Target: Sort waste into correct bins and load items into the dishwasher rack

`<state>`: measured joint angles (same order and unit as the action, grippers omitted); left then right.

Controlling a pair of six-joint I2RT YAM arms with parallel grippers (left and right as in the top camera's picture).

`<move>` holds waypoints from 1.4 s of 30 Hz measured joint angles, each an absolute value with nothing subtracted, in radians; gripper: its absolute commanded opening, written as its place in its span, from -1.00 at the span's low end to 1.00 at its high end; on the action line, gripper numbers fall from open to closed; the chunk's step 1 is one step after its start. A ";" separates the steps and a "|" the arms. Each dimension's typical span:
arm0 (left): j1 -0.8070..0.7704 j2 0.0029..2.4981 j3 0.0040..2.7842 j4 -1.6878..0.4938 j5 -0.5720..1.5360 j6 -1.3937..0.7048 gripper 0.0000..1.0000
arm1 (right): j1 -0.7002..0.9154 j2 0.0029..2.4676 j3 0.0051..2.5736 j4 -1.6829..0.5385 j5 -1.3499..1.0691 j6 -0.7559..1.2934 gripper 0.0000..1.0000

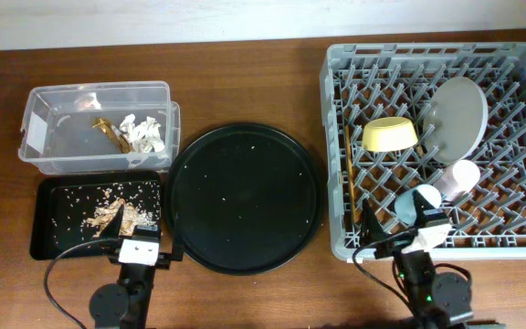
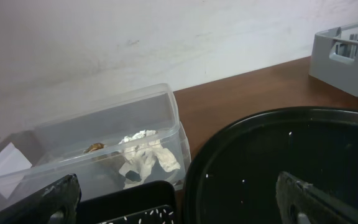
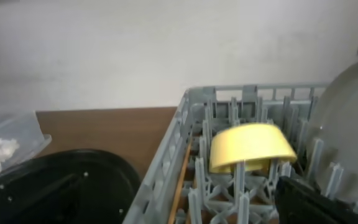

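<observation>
Your left claw point(image 2: 179, 204), fingers spread wide, hovers where the near edges of the shallow black rectangular tray point(image 1: 44, 224) and the large round black tray point(image 1: 245, 196) meet. Your right claw point(image 1: 427, 233) sits at the near wall of the big square grey pegged plastic rack point(image 1: 336, 137). It is wide open and empty. The round pale grey plate point(image 1: 459, 114) and small yellow bowl point(image 1: 391, 134) stand inside.

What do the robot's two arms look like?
The left arm and right arm are black, each with a white block near its tip. A thin black cable loops beside the left arm; the right shows small green lights. The fingers are black.
</observation>
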<state>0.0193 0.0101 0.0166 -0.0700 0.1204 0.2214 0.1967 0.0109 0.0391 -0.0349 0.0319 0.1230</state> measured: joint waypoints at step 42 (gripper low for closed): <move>0.019 0.010 0.017 -0.070 0.120 0.221 0.99 | 0.197 0.012 0.012 -0.073 0.031 0.123 0.98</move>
<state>0.0193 0.0101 0.0166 -0.0696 0.1200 0.2214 0.1967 0.0116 0.0120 -0.0734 0.0311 0.1230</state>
